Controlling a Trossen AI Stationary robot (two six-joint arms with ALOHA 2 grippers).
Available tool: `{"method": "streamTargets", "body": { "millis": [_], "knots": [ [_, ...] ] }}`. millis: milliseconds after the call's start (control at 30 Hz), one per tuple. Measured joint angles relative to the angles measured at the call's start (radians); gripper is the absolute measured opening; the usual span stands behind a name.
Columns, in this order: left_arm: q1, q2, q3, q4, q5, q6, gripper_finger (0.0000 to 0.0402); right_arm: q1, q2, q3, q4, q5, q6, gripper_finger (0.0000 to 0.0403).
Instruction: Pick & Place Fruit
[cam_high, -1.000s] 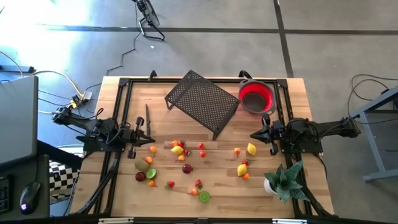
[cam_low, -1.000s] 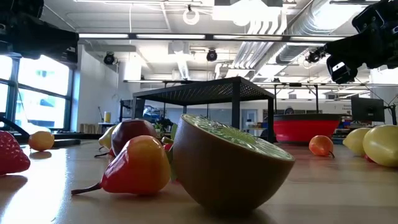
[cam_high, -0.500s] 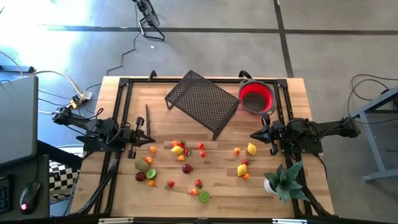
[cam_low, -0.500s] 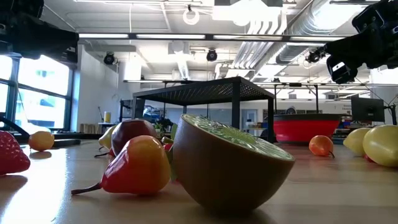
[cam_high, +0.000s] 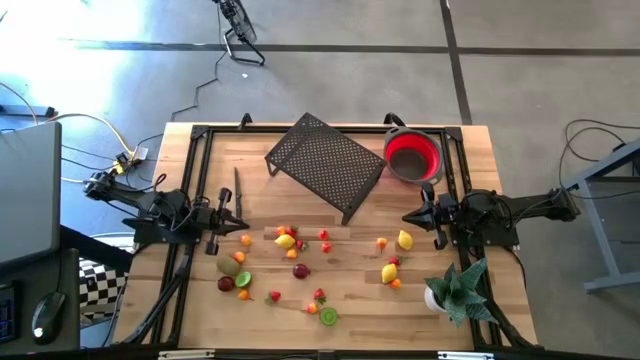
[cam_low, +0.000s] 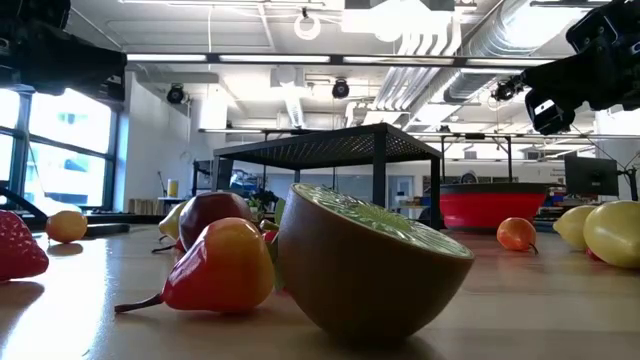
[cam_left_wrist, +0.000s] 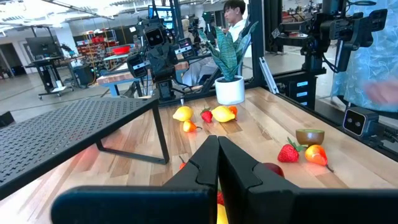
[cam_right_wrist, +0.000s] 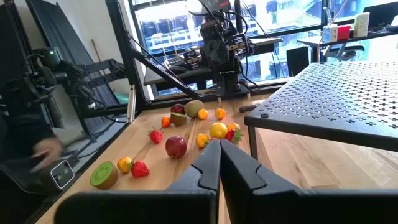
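Note:
The fruit (cam_high: 300, 262), several small toy pieces in yellow, orange, red, green and brown, lies scattered on the wooden table (cam_high: 330, 290) between the two arms. In the low view a halved kiwi (cam_low: 370, 265) lies nearest, with a red-yellow fruit (cam_low: 220, 268) beside it. My left gripper (cam_high: 241, 225) waits shut at the table's left side, level, pointing at the fruit; its shut fingers (cam_left_wrist: 217, 163) hold nothing. My right gripper (cam_high: 408, 217) waits shut at the right side, level, next to a yellow lemon (cam_high: 404, 239); its fingers (cam_right_wrist: 219, 165) are empty too.
A black perforated rack (cam_high: 325, 163) stands at the far middle, a red bowl (cam_high: 413, 155) at the far right. A spiky green plant in a white pot (cam_high: 455, 290) stands near the right front corner. People stand beyond the table (cam_left_wrist: 235, 12).

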Motion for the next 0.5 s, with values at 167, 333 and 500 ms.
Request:
{"method": "streamTargets", "body": {
  "millis": [167,333,500],
  "knots": [
    [0.0,0.0,0.0,0.0,0.0,0.0,0.0,0.0,0.0,0.0,0.0,0.0,0.0,0.0002],
    [0.0,0.0,0.0,0.0,0.0,0.0,0.0,0.0,0.0,0.0,0.0,0.0,0.0,0.0002],
    [0.0,0.0,0.0,0.001,0.0,0.0,0.0,0.0,0.0,0.0,0.01,0.004,0.0,0.0002]
  ]
}}
